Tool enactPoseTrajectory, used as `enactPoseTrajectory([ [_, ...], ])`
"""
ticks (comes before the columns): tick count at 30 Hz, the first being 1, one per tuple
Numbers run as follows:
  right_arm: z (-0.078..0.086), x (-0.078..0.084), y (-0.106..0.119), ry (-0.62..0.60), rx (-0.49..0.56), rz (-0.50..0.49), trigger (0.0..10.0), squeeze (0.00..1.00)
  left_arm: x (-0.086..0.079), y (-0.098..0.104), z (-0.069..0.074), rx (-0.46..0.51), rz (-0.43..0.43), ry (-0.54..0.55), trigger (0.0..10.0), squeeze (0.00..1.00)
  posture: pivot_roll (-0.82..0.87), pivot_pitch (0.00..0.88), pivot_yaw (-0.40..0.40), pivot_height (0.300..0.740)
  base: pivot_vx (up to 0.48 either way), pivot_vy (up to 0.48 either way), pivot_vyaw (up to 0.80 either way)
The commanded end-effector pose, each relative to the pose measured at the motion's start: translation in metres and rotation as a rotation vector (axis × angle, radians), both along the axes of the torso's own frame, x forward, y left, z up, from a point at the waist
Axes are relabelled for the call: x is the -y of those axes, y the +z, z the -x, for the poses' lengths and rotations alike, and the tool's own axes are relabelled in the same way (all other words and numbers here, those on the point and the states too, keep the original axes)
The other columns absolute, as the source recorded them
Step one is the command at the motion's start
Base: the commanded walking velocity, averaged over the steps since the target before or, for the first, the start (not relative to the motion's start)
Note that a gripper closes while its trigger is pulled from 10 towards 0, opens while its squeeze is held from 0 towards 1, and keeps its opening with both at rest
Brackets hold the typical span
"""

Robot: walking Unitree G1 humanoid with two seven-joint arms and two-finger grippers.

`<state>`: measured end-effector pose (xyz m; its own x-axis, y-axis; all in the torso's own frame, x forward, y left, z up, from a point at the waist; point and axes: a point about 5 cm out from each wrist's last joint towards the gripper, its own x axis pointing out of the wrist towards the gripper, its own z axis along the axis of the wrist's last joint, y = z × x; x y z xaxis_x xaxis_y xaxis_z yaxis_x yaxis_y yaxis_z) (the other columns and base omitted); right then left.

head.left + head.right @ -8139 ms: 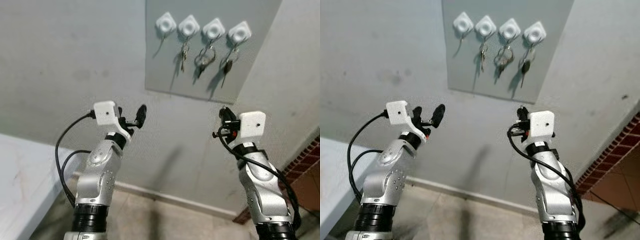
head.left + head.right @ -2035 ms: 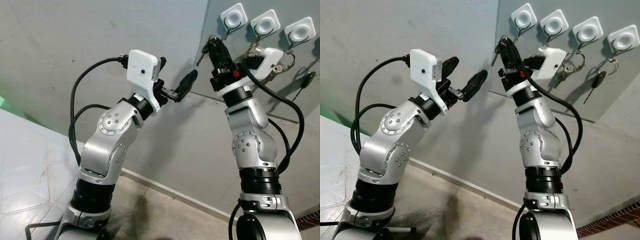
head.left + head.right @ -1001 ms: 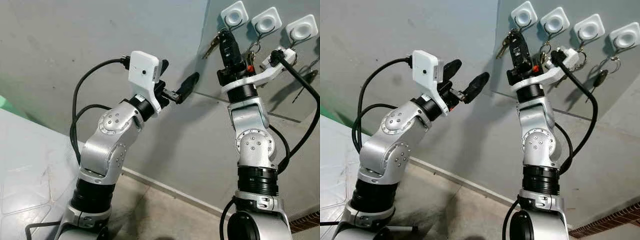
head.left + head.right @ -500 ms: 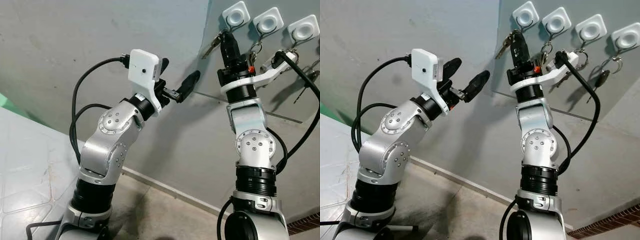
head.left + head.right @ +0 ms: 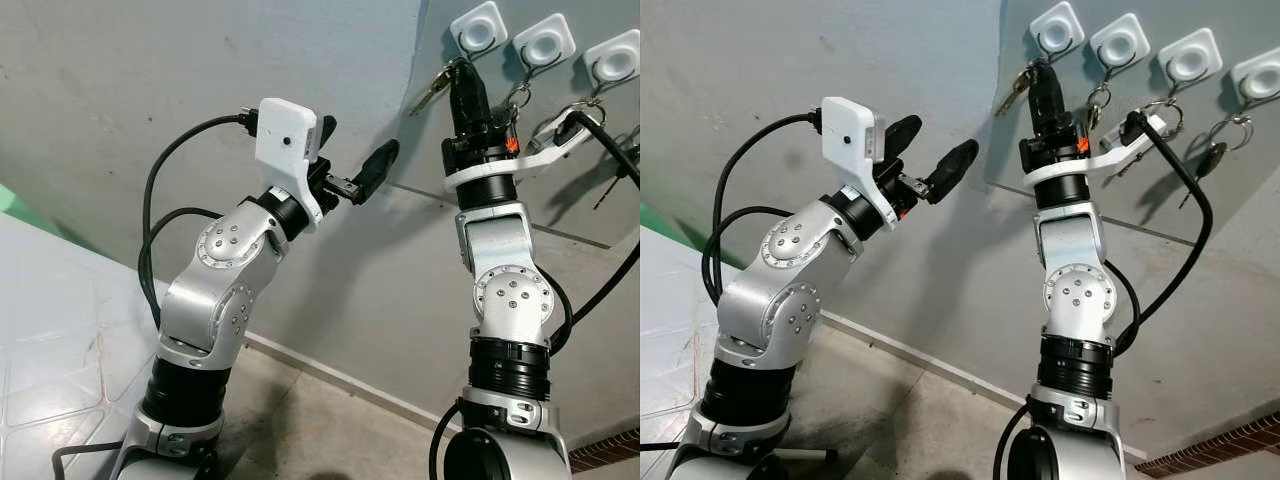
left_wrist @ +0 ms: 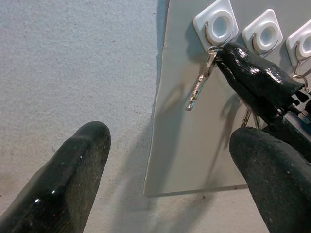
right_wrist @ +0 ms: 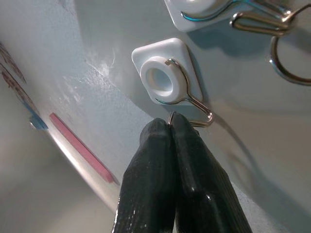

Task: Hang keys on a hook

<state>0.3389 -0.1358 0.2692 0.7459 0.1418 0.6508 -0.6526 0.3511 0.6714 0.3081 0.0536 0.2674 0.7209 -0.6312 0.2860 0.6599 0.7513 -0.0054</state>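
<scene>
R hand raised keys up to hook.

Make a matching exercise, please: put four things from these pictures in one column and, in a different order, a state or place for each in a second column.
Things:
1. right gripper
2. left gripper
3. key
4. leftmost hook

States:
A. open, held away from the grey panel
B. wire hook on a white mount, no ring on it yet
C. dangling from a ring pinched by black fingers
D. shut, tips just under the hook

Pairs: 1-D, 2-A, 3-C, 4-B
</scene>
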Motion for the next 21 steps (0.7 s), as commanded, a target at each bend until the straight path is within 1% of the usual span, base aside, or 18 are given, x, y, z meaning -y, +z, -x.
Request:
enactPoseTrajectory([
  [1,0.003,0.010,-0.002,-0.032,-0.002,-0.031,10.0,0.00,0.001,0.009,0.001,0.024,0.003,-0.009,10.0,0.00,0.03,0.077,-0.004,0.740,0.000,0.000,0.00],
  [6,0.004,0.010,-0.003,-0.008,0.006,-0.050,10.0,0.00,0.001,0.009,0.001,0.024,0.004,-0.009,10.0,0.00,0.03,0.075,-0.003,0.740,0.000,0.000,0.00],
  [8,0.003,0.010,-0.006,-0.012,-0.014,-0.052,10.0,0.00,0.001,0.009,0.001,0.024,0.005,-0.008,10.0,0.00,0.03,0.073,-0.003,0.740,0.000,0.000,0.00],
  [14,0.004,0.010,-0.008,0.002,-0.020,-0.085,10.0,0.00,0.001,0.010,0.001,0.027,0.007,-0.008,10.0,0.00,0.03,0.073,-0.003,0.740,0.000,0.000,0.00],
  [18,0.003,0.011,-0.010,-0.004,-0.031,-0.091,10.0,0.00,0.000,0.010,0.001,0.027,0.007,-0.008,10.0,0.00,0.03,0.071,-0.003,0.740,0.000,0.000,0.00],
  [21,0.003,0.013,-0.014,0.008,-0.040,-0.129,10.0,0.00,0.001,0.011,0.001,0.028,0.009,-0.010,10.0,0.00,0.03,0.072,-0.003,0.740,0.000,0.000,0.00],
])
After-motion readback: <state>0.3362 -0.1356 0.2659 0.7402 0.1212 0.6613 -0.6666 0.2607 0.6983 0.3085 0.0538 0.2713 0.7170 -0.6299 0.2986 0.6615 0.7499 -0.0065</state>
